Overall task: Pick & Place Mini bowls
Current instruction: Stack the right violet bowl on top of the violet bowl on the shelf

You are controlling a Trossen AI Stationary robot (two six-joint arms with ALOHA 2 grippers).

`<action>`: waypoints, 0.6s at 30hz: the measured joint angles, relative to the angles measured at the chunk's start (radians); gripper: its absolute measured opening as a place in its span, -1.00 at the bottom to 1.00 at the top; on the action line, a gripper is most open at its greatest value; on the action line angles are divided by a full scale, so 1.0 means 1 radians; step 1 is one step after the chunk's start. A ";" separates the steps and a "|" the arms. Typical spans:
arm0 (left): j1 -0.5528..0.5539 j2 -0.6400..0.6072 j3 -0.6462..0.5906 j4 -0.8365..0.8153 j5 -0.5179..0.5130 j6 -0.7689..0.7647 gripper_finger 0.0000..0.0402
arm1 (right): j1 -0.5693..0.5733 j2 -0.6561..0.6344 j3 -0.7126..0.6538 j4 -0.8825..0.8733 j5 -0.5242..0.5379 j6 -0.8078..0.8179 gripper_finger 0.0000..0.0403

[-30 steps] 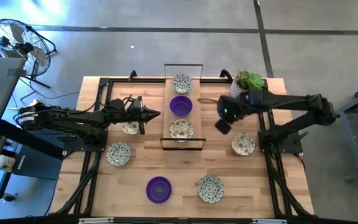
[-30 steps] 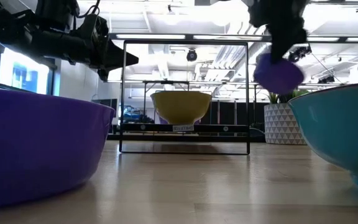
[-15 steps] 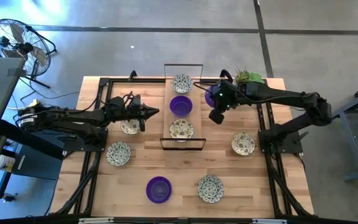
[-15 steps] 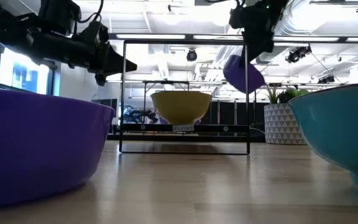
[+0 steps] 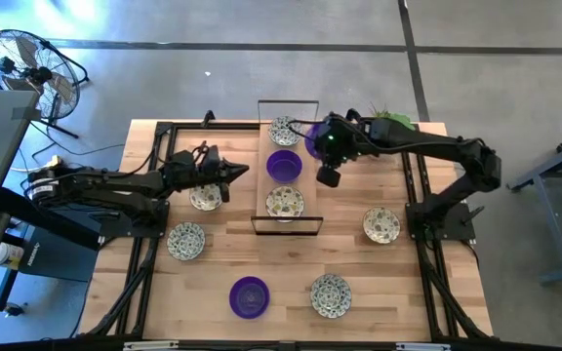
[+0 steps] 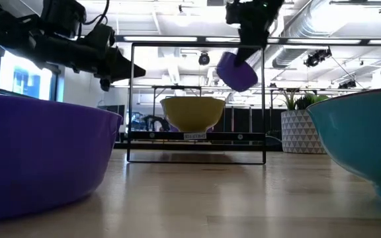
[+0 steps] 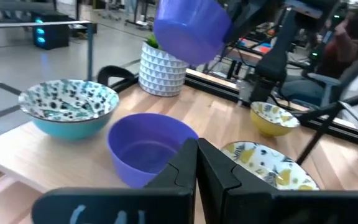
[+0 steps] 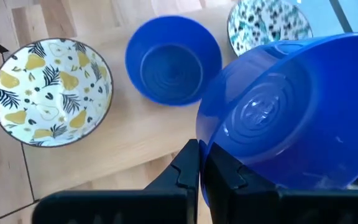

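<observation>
My right gripper [image 5: 326, 148] is shut on a purple mini bowl [image 5: 314, 137], held in the air over the far part of the wire-framed rack [image 5: 288, 222] at mid table. The rack carries a speckled bowl [image 5: 284, 130], a purple bowl [image 5: 284, 166] and a yellow-patterned bowl [image 5: 285, 202], each resting on its base. My left gripper [image 5: 241, 173] is shut and hovers left of the rack, beside a patterned bowl [image 5: 204, 199]. In the left wrist view the held bowl [image 7: 191, 28] hangs above the rack's purple bowl [image 7: 151, 146]. My right gripper pinches the purple bowl's rim [image 8: 207, 149] between its two fingers [image 8: 188, 163], one on the inner wall and one outside. The bowl is lifted clear and tilted on its side, hanging below the gripper in the low view [image 6: 237, 71], its hollow [image 8: 291, 112] facing the wrist camera.
More bowls sit on the wood: a patterned bowl [image 5: 185, 240], a purple bowl [image 5: 249, 296], a patterned bowl [image 5: 331, 294] and another [image 5: 381, 224]. A white pot with a green plant [image 5: 391, 121] stands at the far right corner. The rack's thin wire frame [image 6: 132, 99] rises around its bowls.
My right gripper has carried the purple bowl toward the table's left and far edge, from the open wood right of the rack to above the rack's far part, staying shut on it. The bowl has stayed lifted and tilted.
</observation>
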 joint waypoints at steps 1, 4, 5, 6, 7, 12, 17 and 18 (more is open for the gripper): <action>0.000 0.000 -0.010 0.023 -0.016 0.000 -1.00 | 0.000 0.019 0.028 -0.012 0.000 -0.016 -0.97; 0.001 0.000 -0.101 0.201 -0.046 -0.018 -1.00 | 0.001 0.087 0.118 -0.049 0.001 -0.071 -0.97; 0.001 0.001 -0.136 0.273 -0.057 -0.028 -1.00 | 0.001 0.111 0.149 -0.057 0.000 -0.089 -0.97; 0.004 0.000 -0.166 0.333 -0.074 -0.030 -1.00 | 0.001 0.136 0.183 -0.065 0.001 -0.104 -0.97; 0.010 0.000 -0.188 0.379 -0.076 -0.031 -1.00 | 0.001 0.162 0.216 -0.076 0.001 -0.122 -0.97; 0.069 -0.039 -0.234 0.427 -0.020 -0.044 -1.00 | 0.008 0.288 0.363 -0.164 -0.009 -0.186 -0.98; 0.111 -0.049 -0.235 0.396 0.067 -0.050 -1.00 | 0.038 0.392 0.448 -0.236 -0.012 -0.240 -0.97; 0.113 -0.049 -0.235 0.390 0.074 -0.049 -1.00 | 0.045 0.409 0.462 -0.244 -0.011 -0.254 -0.97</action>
